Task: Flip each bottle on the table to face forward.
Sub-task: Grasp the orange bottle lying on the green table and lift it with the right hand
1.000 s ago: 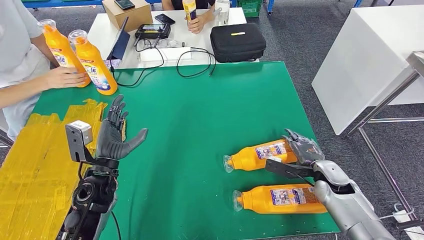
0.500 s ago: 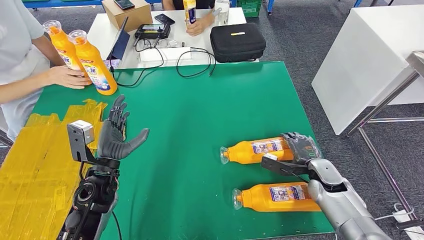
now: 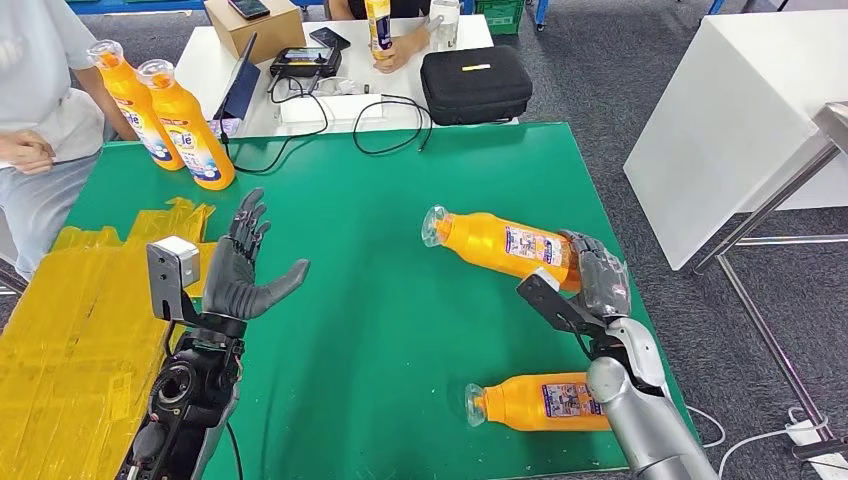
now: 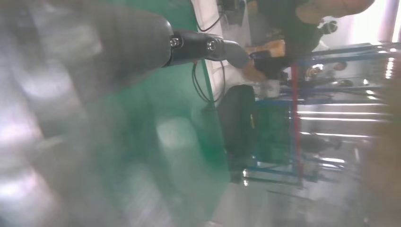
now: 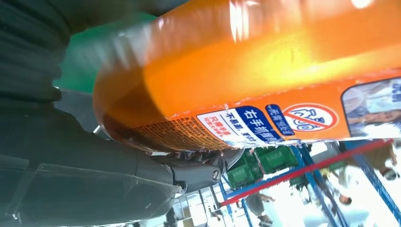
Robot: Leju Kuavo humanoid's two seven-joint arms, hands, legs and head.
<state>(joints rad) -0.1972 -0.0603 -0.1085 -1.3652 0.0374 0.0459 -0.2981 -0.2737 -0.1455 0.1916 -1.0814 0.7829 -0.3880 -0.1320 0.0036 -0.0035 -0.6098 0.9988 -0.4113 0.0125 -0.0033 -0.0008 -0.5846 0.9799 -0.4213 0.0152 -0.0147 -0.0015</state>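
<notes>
Fingers [image 3: 598,272] of right hand [image 3: 592,285] wrapped round base of lifted bottle [image 3: 495,241]; left hand [image 3: 243,275] spread, idle. Grip sits way off-centre, bottle could tip out.

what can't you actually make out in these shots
- Base of the lifted bottle: head view, wrapped by the right hand.
- Its full label text: right wrist view, close, cut by the frame edge.
- Base of the lying bottle: head view, behind the right forearm.
- Left hand: left wrist view shows all but one finger only as a grey blur.
- Person's hand at the left: cut by the edge.
</notes>
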